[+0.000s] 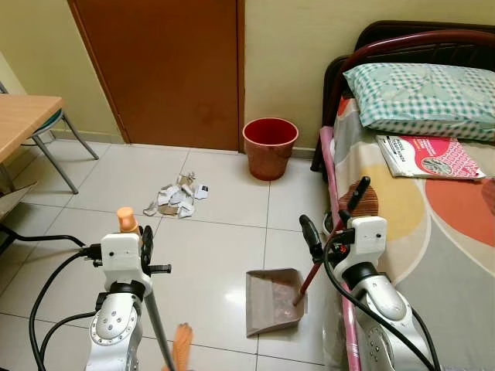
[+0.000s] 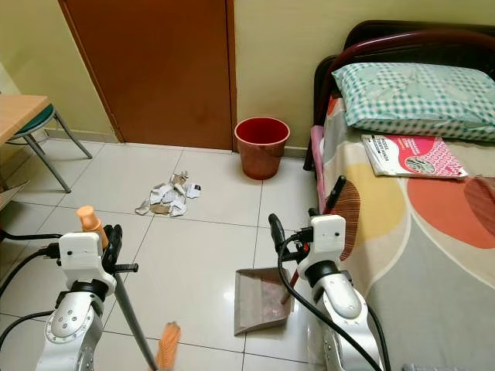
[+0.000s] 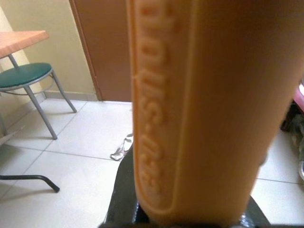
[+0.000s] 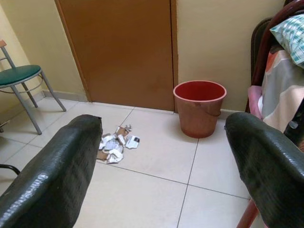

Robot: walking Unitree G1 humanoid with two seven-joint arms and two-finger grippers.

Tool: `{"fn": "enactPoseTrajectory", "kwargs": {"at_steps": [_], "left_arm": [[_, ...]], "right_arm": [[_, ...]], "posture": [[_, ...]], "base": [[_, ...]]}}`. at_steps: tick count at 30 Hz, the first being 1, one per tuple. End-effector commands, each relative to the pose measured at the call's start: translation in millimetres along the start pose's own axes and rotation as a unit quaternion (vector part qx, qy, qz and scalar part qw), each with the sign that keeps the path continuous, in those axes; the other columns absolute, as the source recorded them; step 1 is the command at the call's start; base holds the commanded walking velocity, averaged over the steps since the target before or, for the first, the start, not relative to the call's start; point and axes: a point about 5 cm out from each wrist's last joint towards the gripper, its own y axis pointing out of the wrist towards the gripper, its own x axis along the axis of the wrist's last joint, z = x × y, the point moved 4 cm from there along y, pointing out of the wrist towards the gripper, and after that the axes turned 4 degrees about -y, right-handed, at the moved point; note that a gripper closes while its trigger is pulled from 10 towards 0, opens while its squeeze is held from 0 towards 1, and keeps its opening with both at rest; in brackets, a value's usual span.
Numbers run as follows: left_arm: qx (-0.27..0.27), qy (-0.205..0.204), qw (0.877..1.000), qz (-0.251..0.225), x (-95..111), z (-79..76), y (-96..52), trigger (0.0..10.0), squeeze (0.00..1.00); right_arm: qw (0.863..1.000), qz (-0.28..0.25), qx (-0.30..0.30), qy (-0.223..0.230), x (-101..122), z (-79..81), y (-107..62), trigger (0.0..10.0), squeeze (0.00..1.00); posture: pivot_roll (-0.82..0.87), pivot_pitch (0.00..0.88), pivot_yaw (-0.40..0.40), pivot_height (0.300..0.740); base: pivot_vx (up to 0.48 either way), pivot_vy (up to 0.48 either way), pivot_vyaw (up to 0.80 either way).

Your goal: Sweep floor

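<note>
Crumpled scraps of white paper and brown card point(image 1: 177, 199) are heaped on the pale tiled floor point(image 1: 216, 255), between the brown wooden door point(image 1: 166, 69) and the robot, with a round red plastic bin point(image 1: 270, 147) standing near them by the yellow wall. A grey-brown plastic dustpan point(image 1: 272, 300) with a red handle is set on the tiles just beside the bed point(image 1: 433, 232). The left gripper point(image 1: 138, 241) is clenched around the orange-topped broom handle point(image 1: 128, 220), whose orange bristles point(image 1: 182, 346) are seen low by the floor. The right gripper point(image 1: 331, 220) is held above the dustpan, its black fingers point(image 4: 52, 175) spread apart and grasping nothing.
</note>
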Motion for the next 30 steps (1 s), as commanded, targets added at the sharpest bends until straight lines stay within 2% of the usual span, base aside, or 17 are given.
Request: {"fn": "enactPoseTrajectory", "kwargs": {"at_steps": [1,6,7,8,9,10,12,14,16,21,22,23,25,26,28,30], "left_arm": [[-0.057,-0.082,0.994,-0.034,65,-18.1,88.4,10.0,0.00],[-0.057,-0.082,0.994,-0.034,65,-18.1,88.4,10.0,0.00],[-0.020,-0.023,0.999,-0.010,43,-8.9,71.0,10.0,0.00],[-0.020,-0.023,0.999,-0.010,43,-8.9,71.0,10.0,0.00],[0.008,0.026,1.000,0.009,21,-3.4,50.2,10.0,0.00],[0.016,0.039,0.999,-0.016,25,-2.2,46.8,10.0,0.00],[0.022,0.047,0.998,-0.026,28,-1.0,46.9,10.0,0.00],[0.013,0.031,0.999,-0.019,26,-3.0,48.2,10.0,0.00],[0.008,0.029,0.999,-0.021,27,-4.0,51.0,10.0,0.00],[0.013,0.022,1.000,-0.014,18,-4.4,41.6,10.0,0.00],[0.005,0.021,1.000,-0.016,13,-5.3,33.5,10.0,0.00],[0.005,0.021,1.000,-0.016,13,-5.3,33.5,10.0,0.00],[-0.028,0.021,0.999,-0.021,3,-10.6,19.6,10.0,0.00],[-0.035,0.014,0.999,-0.022,2,-11.7,17.4,10.0,0.00],[-0.031,0.003,0.999,-0.010,-3,-10.9,15.8,10.0,0.00],[-0.028,-0.001,1.000,-0.010,-2,-12.9,19.1,10.0,0.00]], "right_arm": [[0.998,0.012,0.034,0.044,67,-5.9,109.1,10.0,0.00],[0.998,0.012,0.034,0.044,67,-5.9,109.1,10.0,0.00],[1.000,0.016,-0.004,0.021,36,-18.1,80.5,10.0,0.00],[1.000,0.016,-0.004,0.021,36,-18.1,80.5,10.0,0.00],[0.999,0.012,-0.038,-0.016,11,-26.4,40.5,10.0,0.00],[0.998,0.013,-0.054,-0.025,8,-31.5,32.0,10.0,0.00],[0.997,0.015,-0.068,-0.026,7,-37.2,31.3,10.0,0.00],[0.995,0.022,-0.094,-0.034,5,-45.2,30.0,10.0,0.00],[0.994,0.005,-0.104,-0.019,6,-50.0,29.8,10.0,0.00],[0.994,0.007,-0.102,-0.042,2,-44.1,20.0,10.0,0.00],[0.993,0.012,-0.106,-0.046,-2,-41.9,15.3,10.0,0.00],[0.993,0.012,-0.106,-0.046,-2,-41.9,15.3,10.0,0.00],[0.993,0.018,-0.099,-0.054,-9,-36.3,8.2,10.0,0.00],[0.994,0.017,-0.097,-0.051,-10,-35.4,7.0,10.0,0.00],[0.994,0.019,-0.095,-0.041,-13,-34.5,5.2,10.0,0.00],[0.994,0.017,-0.091,-0.056,-11,-34.6,7.2,10.0,0.00]], "posture": [[-0.07,0.000,-0.060,0.740],[-0.07,0.000,-0.060,0.740],[-0.06,0.000,0.046,0.740],[-0.06,0.000,0.046,0.740],[-0.07,0.000,0.049,0.740],[-0.08,0.000,0.050,0.740],[-0.09,0.000,0.047,0.740],[-0.09,0.000,0.042,0.740],[-0.09,0.000,0.031,0.740],[-0.08,0.000,0.010,0.740],[-0.08,0.000,0.000,0.740],[-0.08,0.000,0.000,0.740],[-0.08,0.000,-0.015,0.740],[-0.08,0.000,-0.015,0.740],[-0.08,0.000,-0.017,0.740],[-0.08,0.000,-0.017,0.740]], "base": [[0.000,0.000,0.00],[0.000,0.000,0.00],[0.000,0.000,0.00],[0.000,0.000,0.00],[0.000,0.000,0.00],[0.000,0.000,0.00],[0.000,0.000,0.00],[0.000,0.000,0.00],[0.000,0.000,0.00],[0.000,0.000,0.00],[0.000,0.000,0.00],[0.000,0.000,0.00],[0.000,0.000,0.00],[0.000,0.000,0.00],[0.000,0.000,0.00],[0.000,0.000,0.00]]}}
